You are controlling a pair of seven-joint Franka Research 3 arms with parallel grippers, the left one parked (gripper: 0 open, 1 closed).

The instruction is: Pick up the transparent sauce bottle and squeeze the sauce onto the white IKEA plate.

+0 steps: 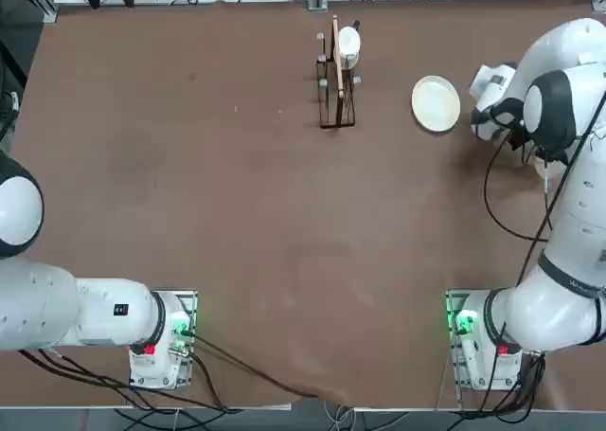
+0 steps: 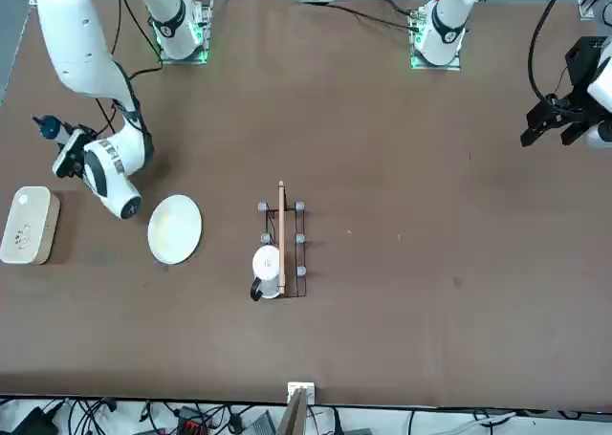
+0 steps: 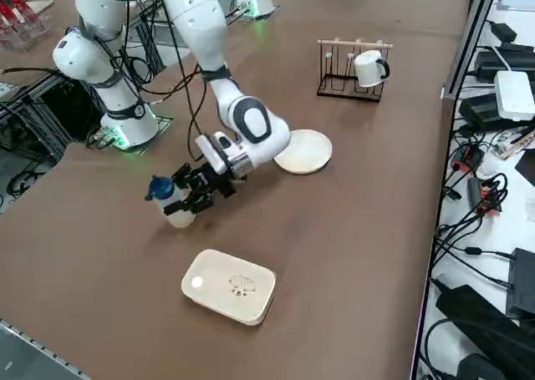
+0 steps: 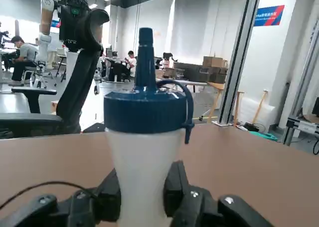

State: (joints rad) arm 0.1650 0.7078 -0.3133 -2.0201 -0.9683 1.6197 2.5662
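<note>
Upright, whitish transparent sauce bottle [image 4: 143, 152] (blue-capped), tool-gripped [image 4: 142, 199]

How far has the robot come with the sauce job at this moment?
Done: the right end effector is shut on the transparent sauce bottle. In hand: the bottle is held upright just above the table, beside the white container. Left: setting it down on the table and letting go.

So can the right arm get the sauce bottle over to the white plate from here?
Probably yes. The right tool is shut on the upright sauce bottle, and bare table separates it from the nearby white plate.
</note>
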